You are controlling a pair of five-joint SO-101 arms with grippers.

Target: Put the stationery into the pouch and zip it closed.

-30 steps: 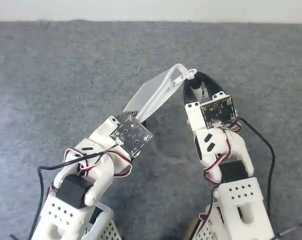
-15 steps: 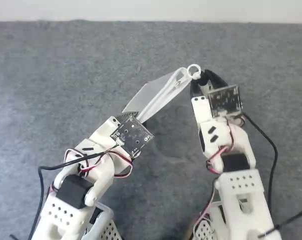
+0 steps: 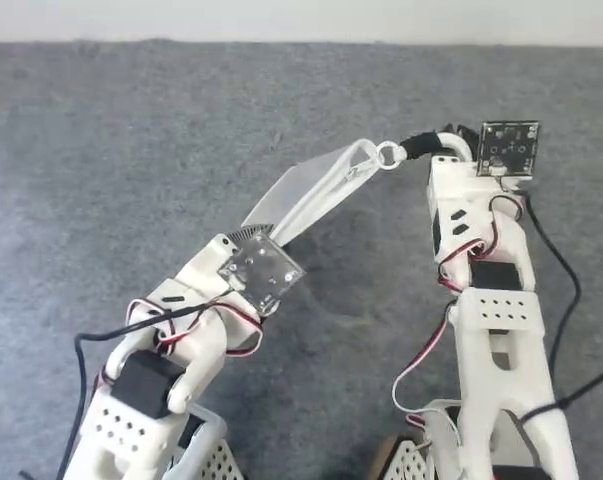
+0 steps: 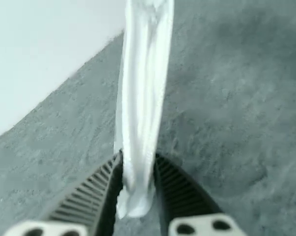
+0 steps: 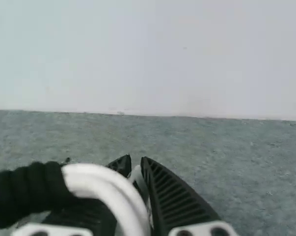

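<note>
With its arm slanting forward, the left pincer is clamped on the near end of the clear pouch, which stretches ahead of it above the grey counter to the right pincer, arm outstretched, closed on the zip pull.

No legible text, no labels, numbers or signs, nothing readable on the pouch or table
</note>
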